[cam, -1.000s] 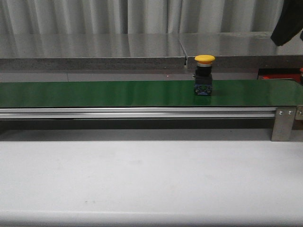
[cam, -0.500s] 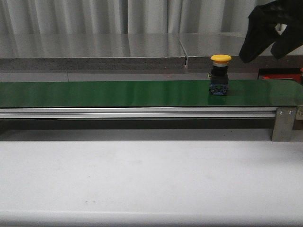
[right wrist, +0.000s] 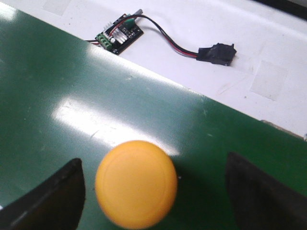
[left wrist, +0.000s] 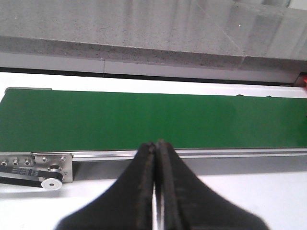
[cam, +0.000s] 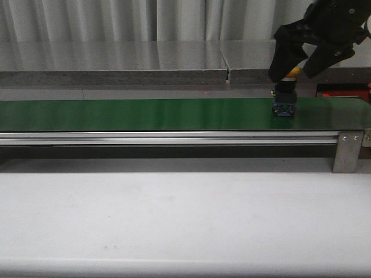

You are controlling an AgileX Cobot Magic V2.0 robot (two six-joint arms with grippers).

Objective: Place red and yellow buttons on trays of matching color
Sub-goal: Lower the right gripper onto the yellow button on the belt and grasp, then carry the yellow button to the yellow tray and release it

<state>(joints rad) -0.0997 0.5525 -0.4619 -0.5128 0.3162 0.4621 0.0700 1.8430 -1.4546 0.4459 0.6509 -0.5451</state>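
I am at the pick-up step: my right gripper hangs spread over the yellow mushroom-capped push button standing on the green conveyor belt, closer to one finger, so next I should centre, descend and pinch it.

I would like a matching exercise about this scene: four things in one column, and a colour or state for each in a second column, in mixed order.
Things:
1. yellow button
2. left gripper
3. right gripper
4. conveyor belt

Descriptions:
A. green, runs across the table
B. shut, holding nothing
C. open, one finger on each side of the button
D. stands upright on the belt

Pairs: 1-D, 2-B, 3-C, 4-A
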